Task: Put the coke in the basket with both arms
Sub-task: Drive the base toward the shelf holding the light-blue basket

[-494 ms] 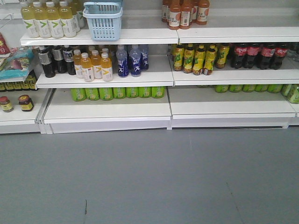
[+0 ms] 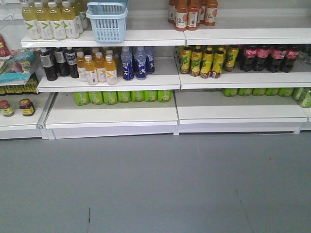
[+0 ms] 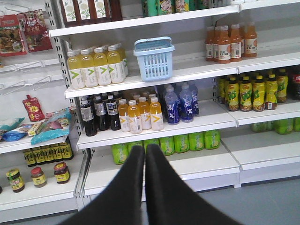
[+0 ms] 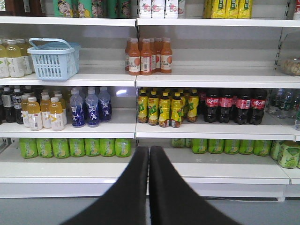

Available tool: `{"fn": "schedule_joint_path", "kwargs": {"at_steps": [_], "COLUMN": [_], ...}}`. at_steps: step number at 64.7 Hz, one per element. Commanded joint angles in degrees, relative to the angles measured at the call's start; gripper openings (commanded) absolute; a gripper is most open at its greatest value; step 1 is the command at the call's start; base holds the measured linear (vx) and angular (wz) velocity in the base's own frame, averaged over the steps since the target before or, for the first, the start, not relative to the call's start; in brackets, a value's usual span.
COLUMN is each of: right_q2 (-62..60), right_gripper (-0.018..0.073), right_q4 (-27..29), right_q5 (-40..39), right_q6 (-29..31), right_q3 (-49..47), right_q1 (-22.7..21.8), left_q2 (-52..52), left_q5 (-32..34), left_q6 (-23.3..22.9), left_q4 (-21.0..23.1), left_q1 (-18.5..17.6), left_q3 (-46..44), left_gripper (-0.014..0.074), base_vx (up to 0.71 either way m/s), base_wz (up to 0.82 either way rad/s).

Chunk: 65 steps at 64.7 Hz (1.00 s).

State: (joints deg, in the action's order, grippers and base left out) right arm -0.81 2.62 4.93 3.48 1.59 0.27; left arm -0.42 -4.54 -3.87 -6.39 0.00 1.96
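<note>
The coke point(image 4: 233, 108) bottles stand in a row on the middle shelf point(image 4: 211, 132) at the right, well apart from the basket point(image 4: 53, 60) on the higher shelf point(image 4: 103, 77) to the left. The left end effector point(image 3: 144, 150) and right end effector point(image 4: 149, 151) are both clenched, grasping nothing.

1. The basket point(image 2: 107, 22) stands on the upper shelf point(image 2: 151, 37), near its left end, just right of a row of bottles point(image 2: 51, 20).
2. The coke point(image 2: 264, 58) stands one shelf lower, at the far right end.
</note>
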Motion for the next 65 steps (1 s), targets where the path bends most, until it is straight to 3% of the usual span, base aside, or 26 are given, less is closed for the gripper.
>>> {"fn": "schedule_joint_path", "kwargs": {"at_steps": [1, 65], "right_q2": [-0.8, -0.8], "right_gripper": [-0.001, -0.001], "right_q4": [-0.4, -0.4], "right_q5": [-4.1, -4.1], "right_q6": [0.3, 0.3], "right_q3": [0.6, 0.6], "right_q1": [-0.3, -0.3], "left_q2": [-1.0, -1.0], "left_q5": [3.9, 3.9], "left_q6": [-0.1, -0.1], "left_q4": [0.0, 0.0], "left_q1": [-0.1, -0.1], "left_q3": [-0.1, -0.1], "left_gripper": [-0.0006, -0.0006], "base_vx": [0.0, 0.09], "base_wz": [0.0, -0.02]}}
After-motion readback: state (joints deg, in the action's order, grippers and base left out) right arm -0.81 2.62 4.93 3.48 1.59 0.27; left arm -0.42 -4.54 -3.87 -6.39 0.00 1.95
